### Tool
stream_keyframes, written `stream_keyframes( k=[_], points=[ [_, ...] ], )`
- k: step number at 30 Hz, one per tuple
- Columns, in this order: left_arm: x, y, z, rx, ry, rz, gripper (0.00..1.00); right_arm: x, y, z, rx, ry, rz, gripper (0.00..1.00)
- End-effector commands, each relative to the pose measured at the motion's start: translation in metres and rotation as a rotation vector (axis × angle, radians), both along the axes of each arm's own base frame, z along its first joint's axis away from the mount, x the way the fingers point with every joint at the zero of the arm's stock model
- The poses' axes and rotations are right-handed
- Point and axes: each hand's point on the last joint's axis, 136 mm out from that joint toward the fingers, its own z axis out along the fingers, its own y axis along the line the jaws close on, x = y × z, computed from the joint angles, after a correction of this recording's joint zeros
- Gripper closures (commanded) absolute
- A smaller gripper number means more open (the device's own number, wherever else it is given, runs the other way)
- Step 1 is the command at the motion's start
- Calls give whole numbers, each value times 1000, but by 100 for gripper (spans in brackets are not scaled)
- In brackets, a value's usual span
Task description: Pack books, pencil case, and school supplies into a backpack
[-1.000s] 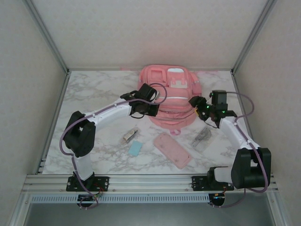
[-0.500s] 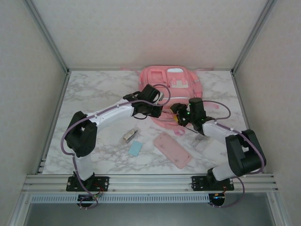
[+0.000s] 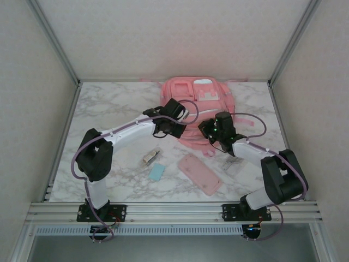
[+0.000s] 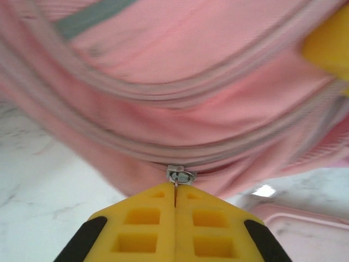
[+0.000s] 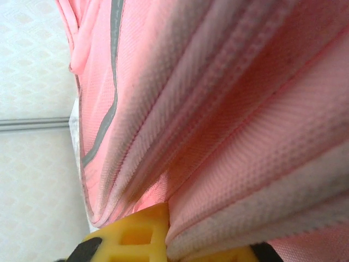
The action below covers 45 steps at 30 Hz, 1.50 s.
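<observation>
Marble-patterned table (image 3: 109, 109) between pale padded walls, with a metal rail along the near edge. At the far middle lies the backpack (image 3: 204, 103), front pockets up. Its long axis runs near to far, and its rounded end points toward the arm bases.

Left gripper (image 3: 165, 131) sits at the near-left edge of that rounded end. In the left wrist view its yellow fingers (image 4: 144, 224) are pressed together, with the small metal zipper pull (image 4: 180, 176) pinched at their tips. The zipper line curves across the pink fabric just above.

Right gripper (image 3: 207, 130) is at the near-right of the same end, close to the left one. In the right wrist view it is clamped on a fold of backpack fabric that bulges out between its fingers (image 5: 144, 229).

On the open table nearer the arms lies the pencil case (image 3: 199, 173), flat, its long axis slanting from far-left to near-right. Left of it are a light-blue block (image 3: 156, 172) and, just beyond that, a stubby silvery item (image 3: 150, 157). A clear strip (image 3: 234, 162) lies beside the right forearm, near the backpack's right corner.
</observation>
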Motion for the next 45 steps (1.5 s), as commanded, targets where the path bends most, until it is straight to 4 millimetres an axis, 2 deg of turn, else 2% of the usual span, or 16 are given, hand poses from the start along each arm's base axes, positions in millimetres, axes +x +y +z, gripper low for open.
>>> stream_keyframes(
  k=[1, 6, 13, 16, 20, 24, 27, 28, 31, 33, 37, 39, 41, 45],
  points=[
    [27, 60, -17, 202, -16, 95, 100, 9, -16, 17, -105, -82, -23, 100],
    [65, 85, -14, 241, -80, 140, 100, 9, -12, 21, -106, -95, 12, 100],
    [157, 112, -11, 283, -322, 277, 100, 9, 0, 18, -87, -84, 71, 100],
    [189, 126, -15, 275, -345, 363, 100, 9, 6, 19, -78, -84, 101, 100],
    [216, 135, -11, 252, -372, 450, 100, 7, 15, 20, -86, -83, 141, 100],
    [228, 139, -7, 237, -391, 515, 100, 8, 27, 22, -85, -84, 194, 100],
    [229, 152, -6, 230, -381, 583, 100, 8, 34, 22, -91, -83, 227, 100],
    [226, 153, -5, 220, -363, 592, 95, 9, 37, 23, -89, -83, 239, 100],
    [212, 153, 2, 186, -311, 596, 59, 10, 42, 23, -86, -79, 267, 98],
    [197, 156, 9, 161, -286, 613, 39, 8, 44, 26, -104, -84, 291, 77],
    [162, 162, 31, 71, -240, 653, 4, -5, 39, 31, -180, -114, 350, 35],
    [143, 164, 39, 20, -212, 668, 0, -19, 30, 31, -266, -103, 382, 12],
    [127, 163, 41, -25, -179, 671, 0, -32, 21, 28, -335, -78, 414, 2],
    [100, 153, 36, -121, -89, 651, 0, -72, 6, 22, -412, 0, 498, 1]
  ],
)
